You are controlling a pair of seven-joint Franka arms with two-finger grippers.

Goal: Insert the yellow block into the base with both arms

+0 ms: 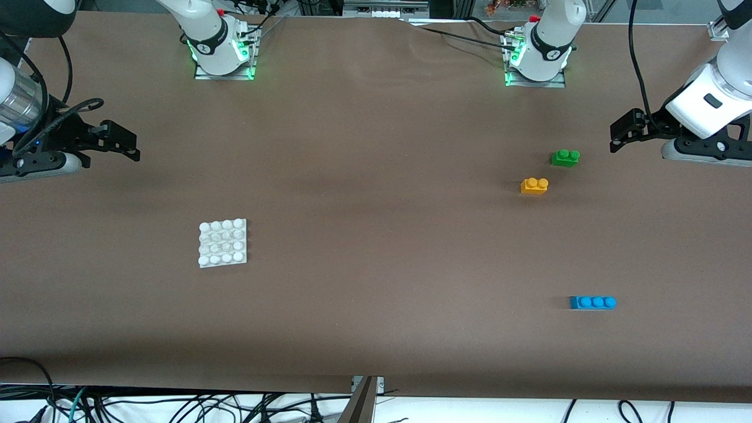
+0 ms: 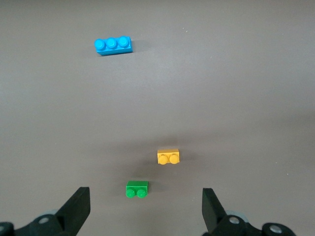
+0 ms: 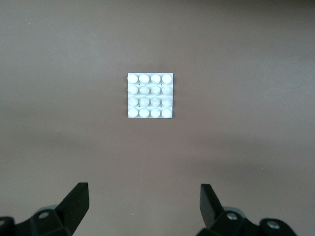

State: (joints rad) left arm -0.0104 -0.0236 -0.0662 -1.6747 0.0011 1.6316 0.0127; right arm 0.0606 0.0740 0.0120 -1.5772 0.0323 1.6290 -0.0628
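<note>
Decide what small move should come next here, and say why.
Probably the left gripper should come down over the yellow block. Both grippers hang open and empty at the table's ends, the right gripper facing the white base. The block lies untouched beside the green brick, toward the left arm's end.

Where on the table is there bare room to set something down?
Widest bare stretch: between the base and the yellow block. Also bare between yellow block and blue brick. Crowded only where the green brick sits beside the yellow block.
</note>
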